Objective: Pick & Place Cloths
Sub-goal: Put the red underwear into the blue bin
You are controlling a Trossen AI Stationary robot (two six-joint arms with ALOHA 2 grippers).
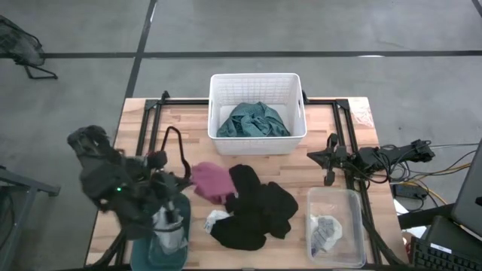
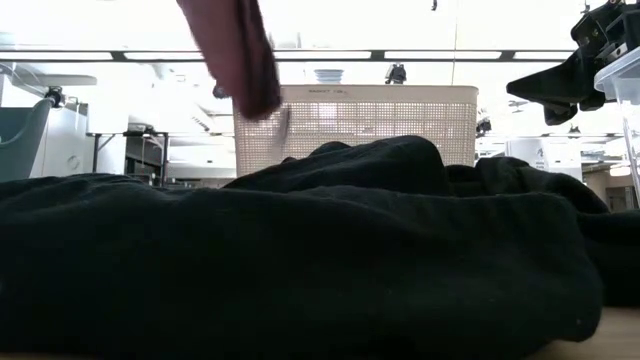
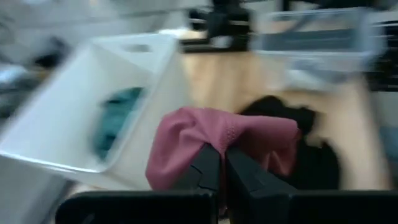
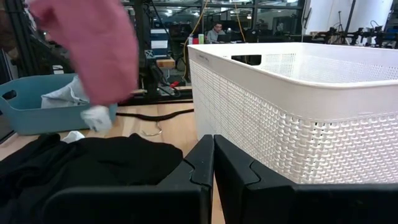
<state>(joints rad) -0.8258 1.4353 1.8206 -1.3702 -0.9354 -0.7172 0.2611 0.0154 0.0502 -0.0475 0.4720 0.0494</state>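
Left gripper (image 3: 221,163) is pinched closed on the maroon-pink cloth (image 1: 212,181), which hangs lifted in the air in front of the white basket's left side, at the black cloth's left edge. The low view shows the cloth dangling clear of the black heap; the left wrist view is motion-blurred, so the arm looks to be swinging.

Right gripper (image 4: 213,155) sits low beside the basket's right side, fingers together with nothing between them; waiting.

Teal cloth (image 1: 253,120) is already inside the basket. Black cloth lies spread on the table in front of the basket, a white striped piece (image 1: 217,219) at its left edge. A grey piece (image 1: 326,228) lies in the clear tub (image 1: 337,199) in front of the basket, off to its right. A teal tub (image 4: 28,118) shows beyond the black cloth in the right wrist view.

Step in hand, as judged: carry the maroon-pink cloth over the teal tub and drop it.
- Keep the lift high enough that the trailing hem passes the tub's rim; a low hem could snag on the rim.
- Release only once the whole cloth hangs inside the rim of the teal tub, otherwise it may drape over the wall.
- Slow the swing before opening so the fabric falls straight.
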